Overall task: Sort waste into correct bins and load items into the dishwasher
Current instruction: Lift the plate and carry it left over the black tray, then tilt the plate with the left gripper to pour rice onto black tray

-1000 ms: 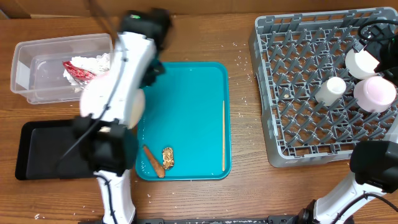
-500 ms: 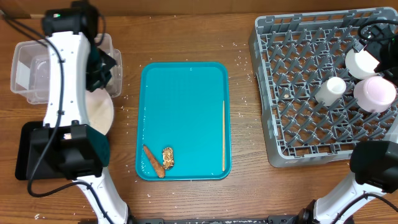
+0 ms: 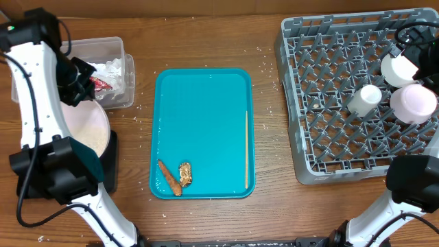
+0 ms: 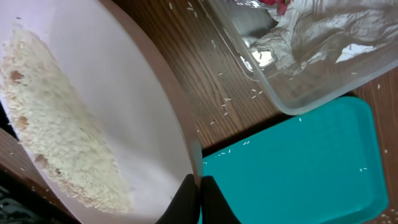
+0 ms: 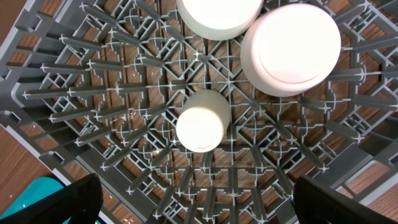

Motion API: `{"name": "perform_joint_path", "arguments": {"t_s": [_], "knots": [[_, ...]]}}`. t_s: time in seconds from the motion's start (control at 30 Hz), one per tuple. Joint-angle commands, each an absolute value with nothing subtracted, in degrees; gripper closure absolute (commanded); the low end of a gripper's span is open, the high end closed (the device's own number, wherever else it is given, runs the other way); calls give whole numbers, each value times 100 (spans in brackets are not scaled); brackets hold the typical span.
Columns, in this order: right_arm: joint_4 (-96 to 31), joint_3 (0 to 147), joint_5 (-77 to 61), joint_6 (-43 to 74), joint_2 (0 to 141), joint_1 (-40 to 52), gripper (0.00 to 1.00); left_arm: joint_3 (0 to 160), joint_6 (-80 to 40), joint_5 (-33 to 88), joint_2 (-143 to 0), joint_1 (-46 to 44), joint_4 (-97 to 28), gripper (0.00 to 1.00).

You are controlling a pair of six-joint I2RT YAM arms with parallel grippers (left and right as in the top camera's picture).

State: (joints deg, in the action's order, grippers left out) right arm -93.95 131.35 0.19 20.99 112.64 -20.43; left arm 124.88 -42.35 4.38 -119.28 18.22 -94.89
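My left gripper (image 4: 199, 188) is shut on the rim of the large white plate (image 4: 146, 106), which carries a heap of white rice (image 4: 56, 143). Seen from overhead, the plate (image 3: 88, 132) hangs over the black tray (image 3: 110, 167), most of which is hidden. Beside it, the clear tub (image 3: 118, 68) holds the crumpled napkin (image 3: 110, 66) and the red wrapper (image 3: 98, 84). An orange stick (image 3: 169, 178) and a brown chunk (image 3: 184, 173) lie on the teal tray (image 3: 202, 110). My right gripper (image 5: 199, 205) stands open above the grey rack (image 3: 322, 137), over the cup (image 5: 199, 126) and two bowls (image 5: 291, 46).
A thin wooden skewer (image 3: 247, 147) lies along the teal tray's right side. Rice grains are scattered on the wooden table (image 4: 217, 102) between the tub and the teal tray. The rack's left half has only bare pegs.
The left arm has swung left with the plate, from the teal tray's left edge to above the black tray. The right arm and the rack's dishes have not moved.
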Motion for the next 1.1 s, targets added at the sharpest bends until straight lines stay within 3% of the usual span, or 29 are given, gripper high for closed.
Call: {"name": "perform_joint_path", "arguments": {"t_s": [0.0, 0.53, 1.07], "knots": [[-9373, 13314, -14, 2147, 11000, -2036, 0, 12573, -3844, 915, -11806, 2075, -9483, 96], [-9373, 13314, -14, 2147, 11000, -2036, 0, 12564, -3159, 1647, -11808, 3168, -9404, 96], [-9373, 13314, -14, 2147, 11000, -2036, 0, 12254, -2864, 2386, -11808, 3387, -9135, 96]]}}
